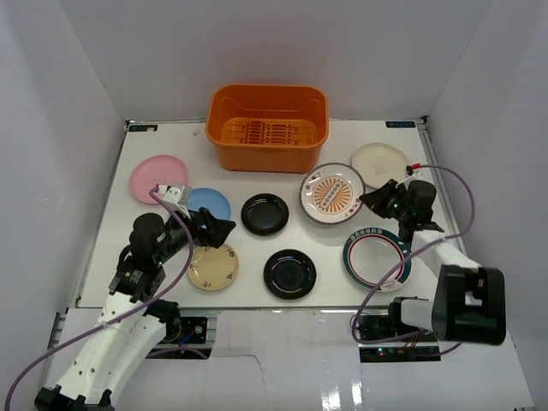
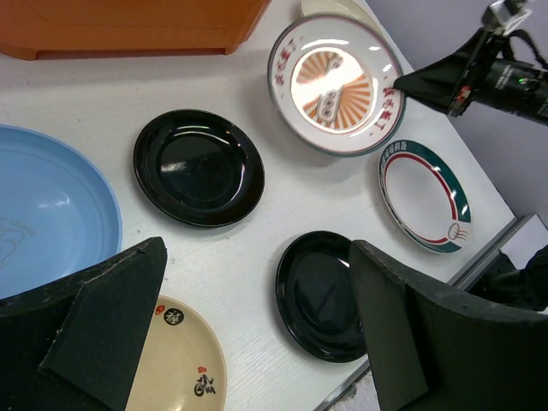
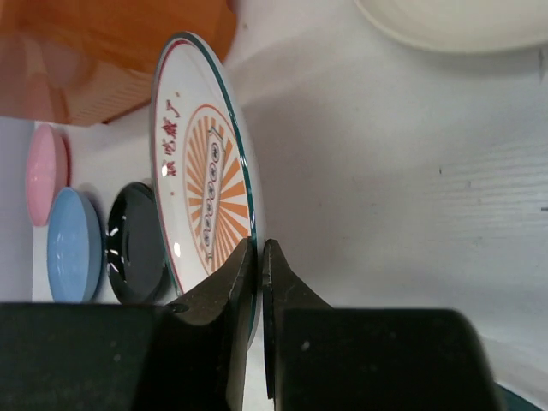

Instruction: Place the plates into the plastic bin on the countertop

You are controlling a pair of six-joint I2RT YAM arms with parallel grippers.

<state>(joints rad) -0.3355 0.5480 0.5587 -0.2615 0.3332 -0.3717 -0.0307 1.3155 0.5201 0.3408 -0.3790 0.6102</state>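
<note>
The orange plastic bin (image 1: 265, 158) stands at the back of the white countertop (image 1: 171, 291). My right gripper (image 1: 368, 199) (image 3: 259, 248) is shut on the right rim of the orange-sunburst plate (image 1: 330, 194) (image 3: 205, 188), in front of the bin. My left gripper (image 1: 218, 231) (image 2: 257, 257) hangs wide open and holds nothing, above the back edge of the tan plate (image 2: 175, 360), next to the blue plate. Also lying flat are the pink plate (image 1: 158, 178), blue plate (image 1: 214, 201), far black plate (image 1: 265, 214), cream plate (image 1: 379, 160) and green-rimmed plate (image 1: 377, 257).
White walls close the countertop in at the back and both sides. A metal edge strip (image 2: 488, 253) runs along the near side, just past the near black plate and the green-rimmed plate. The right arm's cable (image 1: 458, 184) loops over the right side, toward the front.
</note>
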